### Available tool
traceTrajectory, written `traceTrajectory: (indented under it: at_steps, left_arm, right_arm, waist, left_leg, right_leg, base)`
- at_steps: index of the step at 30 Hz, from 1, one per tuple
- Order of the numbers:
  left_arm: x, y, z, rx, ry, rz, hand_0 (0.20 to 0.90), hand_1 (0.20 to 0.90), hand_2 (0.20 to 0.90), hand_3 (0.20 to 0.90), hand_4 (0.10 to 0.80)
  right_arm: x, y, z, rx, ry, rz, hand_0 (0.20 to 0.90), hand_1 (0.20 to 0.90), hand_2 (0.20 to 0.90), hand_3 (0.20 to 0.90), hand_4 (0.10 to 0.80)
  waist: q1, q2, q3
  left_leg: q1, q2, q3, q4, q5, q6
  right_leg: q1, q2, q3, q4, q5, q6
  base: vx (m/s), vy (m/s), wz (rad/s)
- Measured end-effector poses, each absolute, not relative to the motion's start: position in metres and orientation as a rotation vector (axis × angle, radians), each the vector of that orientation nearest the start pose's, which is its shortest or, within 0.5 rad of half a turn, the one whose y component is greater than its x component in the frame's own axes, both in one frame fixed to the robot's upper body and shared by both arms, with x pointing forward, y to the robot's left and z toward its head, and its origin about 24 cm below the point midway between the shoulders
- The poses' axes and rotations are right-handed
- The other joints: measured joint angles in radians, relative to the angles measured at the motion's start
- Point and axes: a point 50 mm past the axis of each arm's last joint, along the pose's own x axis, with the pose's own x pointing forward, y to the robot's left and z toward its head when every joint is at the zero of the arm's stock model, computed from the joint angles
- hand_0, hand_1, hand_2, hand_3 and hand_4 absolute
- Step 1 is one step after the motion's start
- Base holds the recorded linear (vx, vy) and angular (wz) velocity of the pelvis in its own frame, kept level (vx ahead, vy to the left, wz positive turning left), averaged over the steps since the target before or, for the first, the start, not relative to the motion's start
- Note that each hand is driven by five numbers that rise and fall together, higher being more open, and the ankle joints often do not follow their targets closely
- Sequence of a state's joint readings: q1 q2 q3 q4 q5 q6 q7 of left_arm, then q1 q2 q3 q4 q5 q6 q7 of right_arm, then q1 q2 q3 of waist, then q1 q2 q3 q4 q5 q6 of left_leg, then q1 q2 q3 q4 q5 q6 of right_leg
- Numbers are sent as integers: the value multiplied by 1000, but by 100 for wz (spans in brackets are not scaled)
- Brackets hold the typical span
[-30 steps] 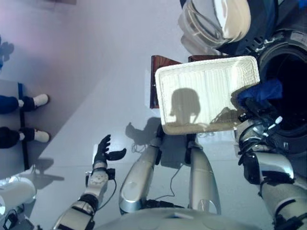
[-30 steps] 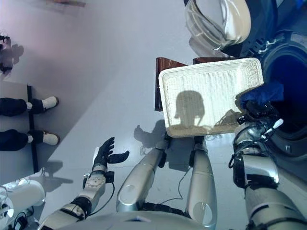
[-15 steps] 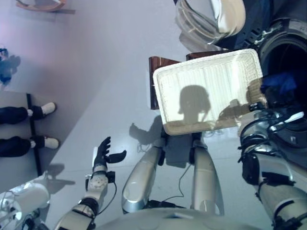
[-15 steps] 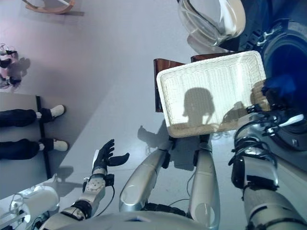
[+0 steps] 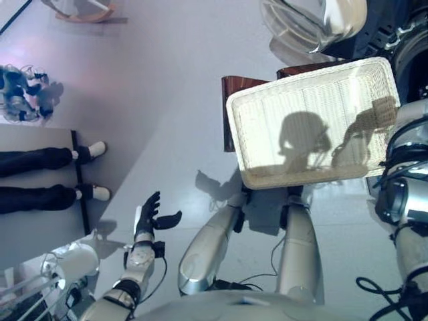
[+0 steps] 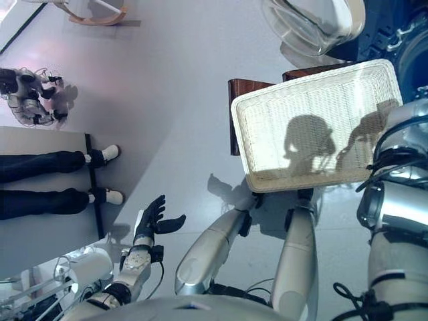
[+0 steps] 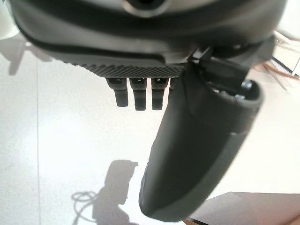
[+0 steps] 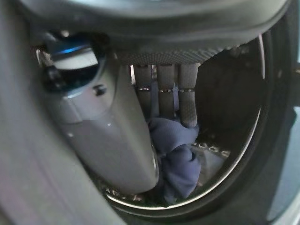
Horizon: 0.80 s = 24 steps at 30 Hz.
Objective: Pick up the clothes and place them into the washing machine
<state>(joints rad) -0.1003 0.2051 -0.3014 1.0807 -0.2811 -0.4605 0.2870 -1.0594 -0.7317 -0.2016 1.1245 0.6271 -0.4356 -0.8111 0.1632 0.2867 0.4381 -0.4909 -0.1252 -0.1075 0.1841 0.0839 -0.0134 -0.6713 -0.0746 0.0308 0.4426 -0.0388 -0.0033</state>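
1. Your right hand (image 8: pixel 164 101) is reaching inside the washer drum (image 8: pixel 234 93), fingers and thumb pinching the blue cloth (image 8: pixel 176 154).
2. A second ago that cloth was hanging outside the opening; now it is past the rim.
3. Your left hand (image 5: pixel 148 215) is idling open, high over the floor.
4. The basket (image 5: pixel 314 120) is sitting empty, so releasing likely finishes this.

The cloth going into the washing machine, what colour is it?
Dark blue. The cloth shows best in the right wrist view.
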Motion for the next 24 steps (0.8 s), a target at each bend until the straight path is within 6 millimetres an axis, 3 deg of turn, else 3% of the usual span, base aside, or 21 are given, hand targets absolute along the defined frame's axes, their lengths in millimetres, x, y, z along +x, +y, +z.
traceTrajectory:
  at_steps: [10, 17, 21, 24]
  left_arm:
    - [187, 185, -113, 138, 530, 198, 900, 900, 900, 900, 800]
    - [186, 185, -113, 137, 531, 199, 900, 900, 900, 900, 800]
    - [185, 185, -114, 140, 539, 199, 900, 900, 900, 900, 800]
    - [184, 189, -115, 148, 545, 207, 900, 900, 900, 900, 800]
  right_arm:
    - [330, -379, 236, 436, -508, -1251, 900, 900, 900, 900, 800]
    - [339, -369, 219, 451, -449, -1197, 900, 900, 900, 900, 800]
    - [341, -364, 185, 475, -355, -1162, 900, 900, 900, 900, 800]
    - [345, -348, 152, 493, -258, -1117, 900, 900, 900, 900, 800]
  waist:
    - [-7, 0, 0]
    - [-22, -1, 0]
    - [-35, -6, 3]
    - [-52, -32, -1]
  left_leg:
    - [10, 1, 7, -2, 0, 0]
    - [16, 2, 6, 1, -1, 0]
    - [38, 5, -3, 3, -3, -3]
    - [42, 7, -5, 6, -6, -5]
  right_leg:
    - [7, 4, 9, -3, 0, 0]
    - [15, 11, 8, -3, 1, 1]
    - [48, 13, -3, -9, 1, 0]
    - [52, 15, -6, -12, 1, 0]
  base:
    - [12, 7, -2]
    - [0, 0, 0]
    - [-9, -15, 3]
    - [-15, -4, 0]
